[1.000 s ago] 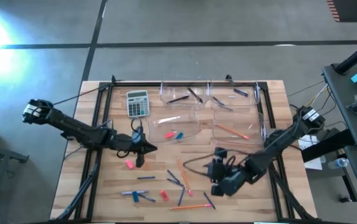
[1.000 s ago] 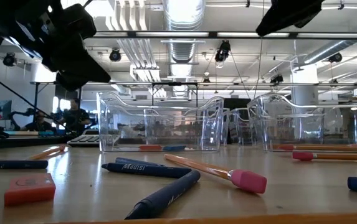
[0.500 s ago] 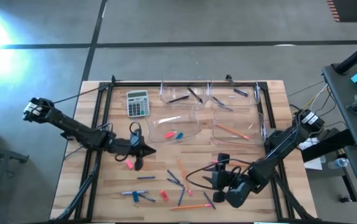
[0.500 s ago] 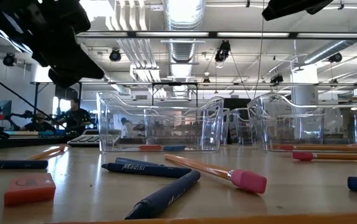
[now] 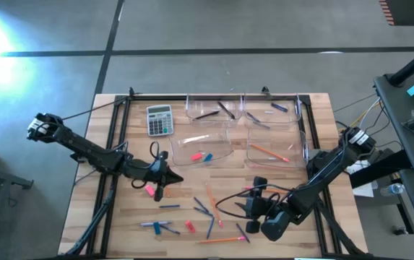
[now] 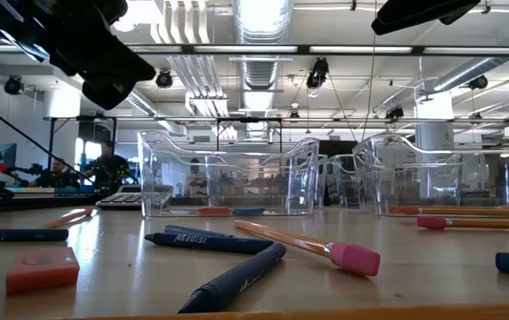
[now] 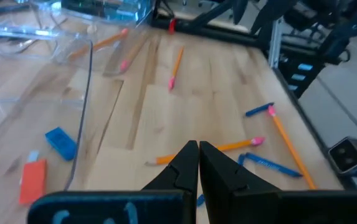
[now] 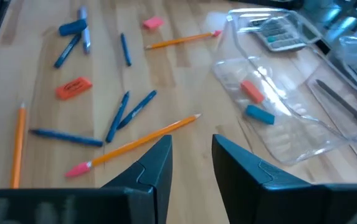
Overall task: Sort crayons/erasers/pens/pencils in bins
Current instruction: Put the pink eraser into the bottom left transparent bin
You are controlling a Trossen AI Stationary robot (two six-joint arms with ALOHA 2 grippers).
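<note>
Pencils (image 5: 216,205) lie loose (right gripper (image 5: 248,214) open above them).

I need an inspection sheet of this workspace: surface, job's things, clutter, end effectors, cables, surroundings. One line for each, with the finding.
Surface: wooden table, dark rails along its sides.
Job's things: four clear bins at the far half; one holds a pink and a blue eraser, one an orange pencil, the two far ones dark sticks. Loose pencils, blue sticks and erasers lie on the near half.
Clutter: grey calculator beside the bins.
End effectors: left end effector shut, empty, near the loose pink eraser; right end effector part open, empty, above the loose sticks.
Cables: black cable loops at the right arm.
Surroundings: concrete floor; equipment bench on the right.
</note>
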